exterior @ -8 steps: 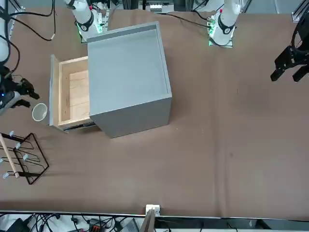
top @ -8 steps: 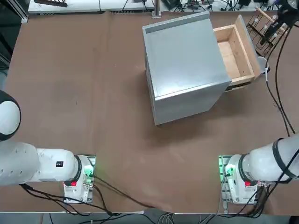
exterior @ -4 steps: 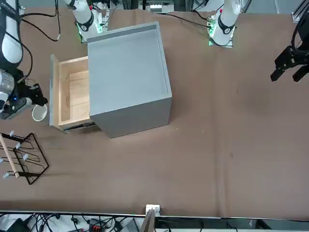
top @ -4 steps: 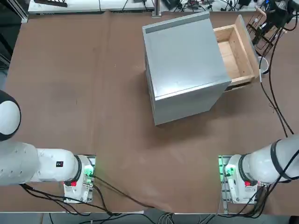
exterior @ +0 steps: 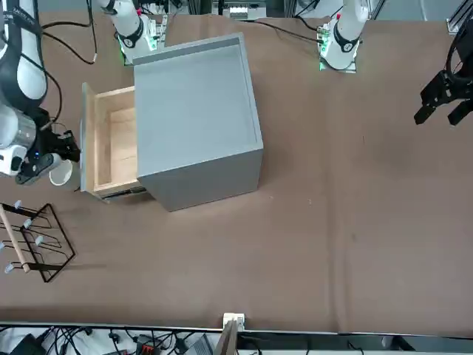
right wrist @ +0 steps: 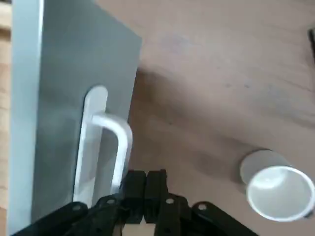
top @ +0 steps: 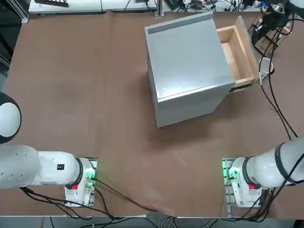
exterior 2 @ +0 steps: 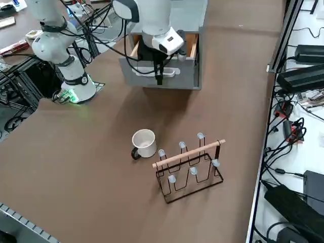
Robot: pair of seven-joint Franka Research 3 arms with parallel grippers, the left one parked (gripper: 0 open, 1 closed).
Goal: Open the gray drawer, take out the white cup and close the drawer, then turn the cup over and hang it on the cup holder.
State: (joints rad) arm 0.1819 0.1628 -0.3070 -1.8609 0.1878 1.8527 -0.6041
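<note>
The right hand (right wrist: 144, 184) is closed, its two black fingertips pressed together with nothing between them. It is beside the white bar-shaped handle (right wrist: 120, 142) on the gray front panel of the drawer; in the right wrist view the tips overlap one end of this handle, and whether they touch it cannot be told. In the right side view the black fingers hide part of the panel and handle.

The gray-fronted drawer with light wooden inner sides (top: 235, 56) is pulled out of the large gray metal cabinet (top: 190, 61). The part of its floor nearest the cabinet is out of sight in the top view, and the right arm (exterior 2: 157, 25) covers much of the opening in the right side view.

The small round white cup (exterior 2: 145, 142) stands upright on the brown tabletop (top: 118, 118), outside the drawer and near its front panel. Its dark handle shows plainly in the right side view, but only a sliver of it shows in the right wrist view. A black cable (top: 271, 83) crosses the cup in the top view, and the arm's end partly covers it in the front view.

The dark brown thin-rod cup holder with a light wooden bar and pale-tipped pegs (exterior 2: 190, 154) stands near the cup, and no cup hangs on it. The front view cuts off one side of it, and the arm hides much of it from the top view.
</note>
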